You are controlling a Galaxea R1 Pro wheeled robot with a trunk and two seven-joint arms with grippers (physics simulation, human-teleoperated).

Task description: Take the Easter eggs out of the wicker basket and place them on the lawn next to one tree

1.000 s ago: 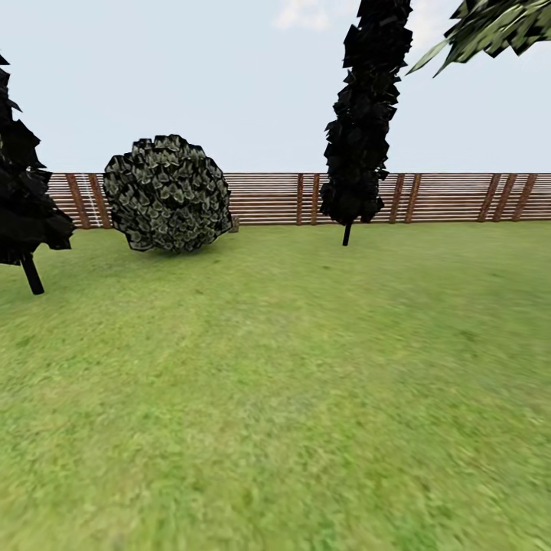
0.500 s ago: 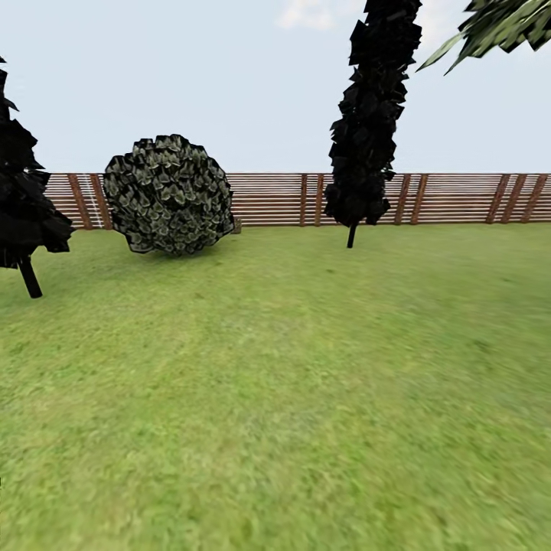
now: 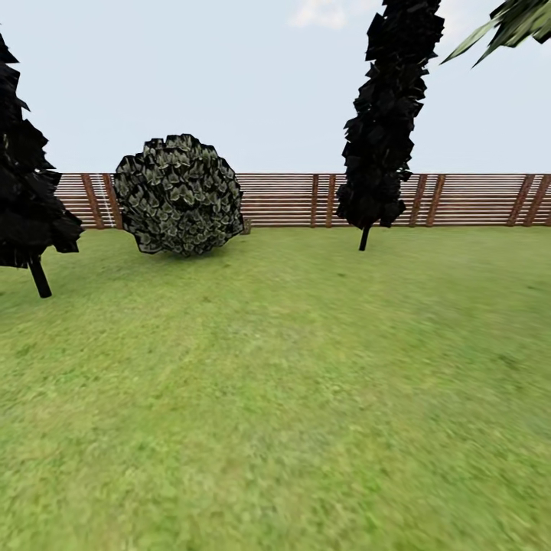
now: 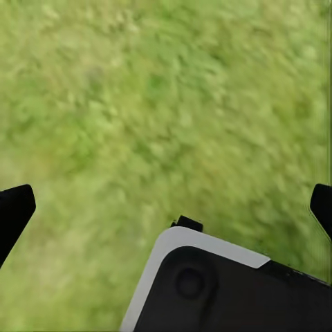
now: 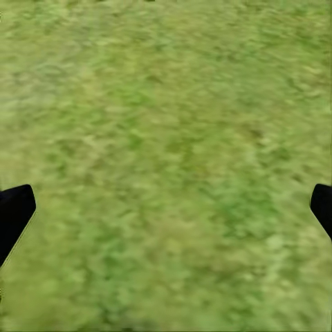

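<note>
compared with the picture of half a second before, the whole head view has slid a little to the right, so the camera has turned; the things themselves did not move. the round dark-green leafy bush [image 3: 182, 195] and the tall, narrow black conifer [image 3: 389, 115] now sit further right in the view, and more of the second dark conifer [image 3: 27, 184] shows at the left edge.

the head view gives the far part of the garden: the wide, patchy green lawn [image 3: 291, 398] runs up to the brown slatted wooden fence [image 3: 291, 199], with the bush just before the fence and the narrow conifer standing near it. some pale green fronds [image 3: 509, 23] hang in at the top right corner, under a pale sky.

the wrist views look down on blurred grass instead. the left gripper [image 4: 166, 207] has its black fingertips [image 4: 15, 211] far apart at the two sides, nothing between them, and a dark panel with a white edge [image 4: 207, 290] of the robot lies below it. the right gripper [image 5: 166, 207] is spread wide as well, over bare grass, holding nothing.
</note>
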